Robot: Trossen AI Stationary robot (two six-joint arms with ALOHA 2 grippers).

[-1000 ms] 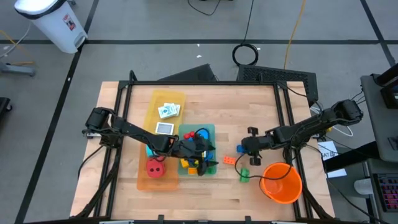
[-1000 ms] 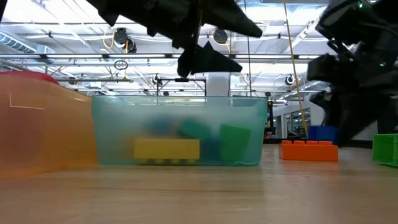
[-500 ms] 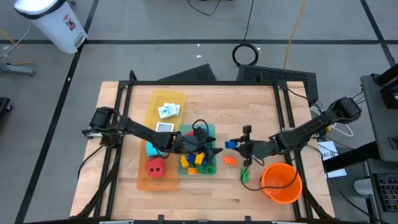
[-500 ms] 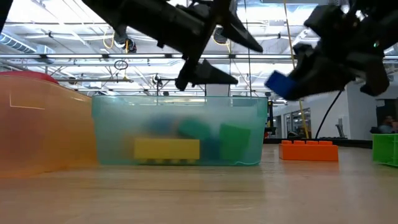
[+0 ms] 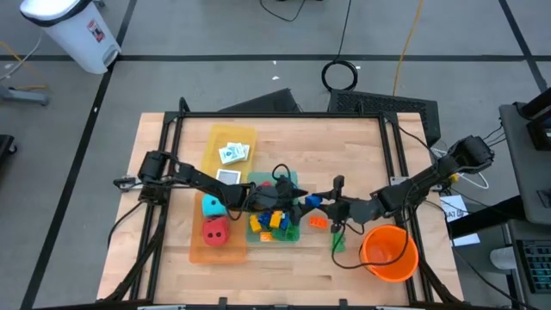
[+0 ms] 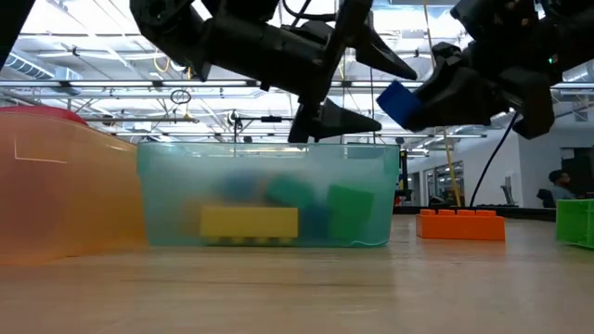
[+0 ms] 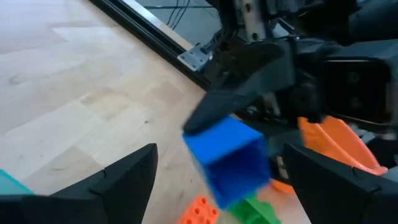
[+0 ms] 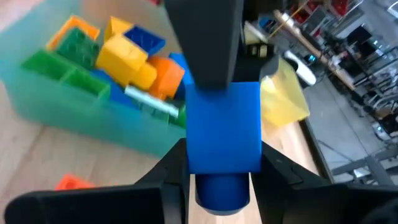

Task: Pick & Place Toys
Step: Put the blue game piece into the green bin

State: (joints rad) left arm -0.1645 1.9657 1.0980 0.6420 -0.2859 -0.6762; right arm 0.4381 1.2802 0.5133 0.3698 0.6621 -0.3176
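Note:
My right gripper (image 5: 323, 204) is shut on a blue brick (image 5: 313, 200) and holds it in the air just right of the teal tray (image 5: 295, 183). The tray holds several bricks (image 8: 124, 56) in yellow, green, orange and blue. My left gripper (image 5: 294, 204) reaches over that tray from the left. It is open, its fingers (image 7: 127, 177) standing on either side of the blue brick (image 7: 231, 160) without touching it. An orange brick (image 5: 317, 221) and a green brick (image 5: 337, 243) lie flat on the table. My right gripper pinches the blue brick by two opposite side faces (image 8: 224, 124) between its two fingers (image 8: 171, 180). The fingers come nearly level from the table's right. The brick is lifted clear, above the height of the teal tray's rim (image 6: 269, 147).
An orange bucket (image 5: 389, 252) stands at the near right. An orange tray (image 5: 198, 251) holds a red die (image 5: 215, 231) and a teal die (image 5: 211, 207). Behind it a yellow tray (image 5: 215, 142) holds picture cards (image 5: 232, 153).
My right gripper has risen and gone toward the table's left, rolling its wrist, and has carried the blue brick off the table up to the teal tray's right wall. My left gripper has gone right across the tray toward the brick, rolling as it went.

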